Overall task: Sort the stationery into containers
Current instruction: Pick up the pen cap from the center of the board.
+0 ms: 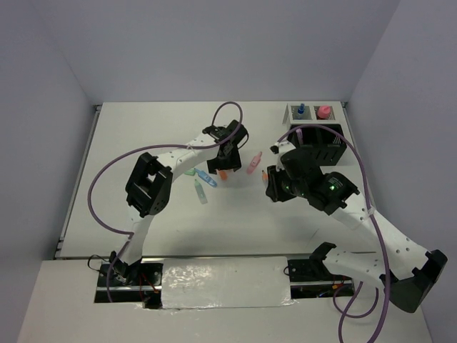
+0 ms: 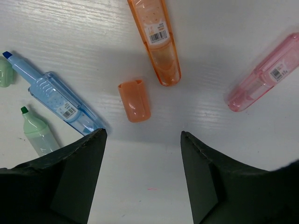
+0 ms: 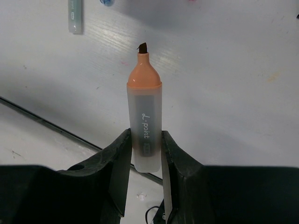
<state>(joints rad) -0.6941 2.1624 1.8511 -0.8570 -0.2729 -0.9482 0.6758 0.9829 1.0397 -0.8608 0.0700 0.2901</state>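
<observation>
Top external: left pincer [image 1: 226,161] hung over loose markers at mid-desk [image 1: 235,229]. Right pincer [image 1: 270,180] sat just in front of the organiser [image 1: 319,151], with the tray [image 1: 310,114] behind it.

Left wrist: left pincer [image 2: 142,140] stood with jaws apart, nothing between them. Cap [image 2: 134,101] lay flat just ahead of the gap, a little left of centre. Its long axis pointed away from the pincer, so the fingers flanked its long sides. Orange marker [image 2: 156,39] lay beyond it, blue marker [image 2: 56,100] and green marker [image 2: 37,133] to the left, pink marker [image 2: 261,77] to the right.

Right wrist: right pincer [image 3: 145,140] was clamped on the barrel of a capless marker [image 3: 145,93], nib pointing away from the fingers, above the desk.

Judgement: left arm was much the nearer to the cap; a straight advance should bracket it.
</observation>
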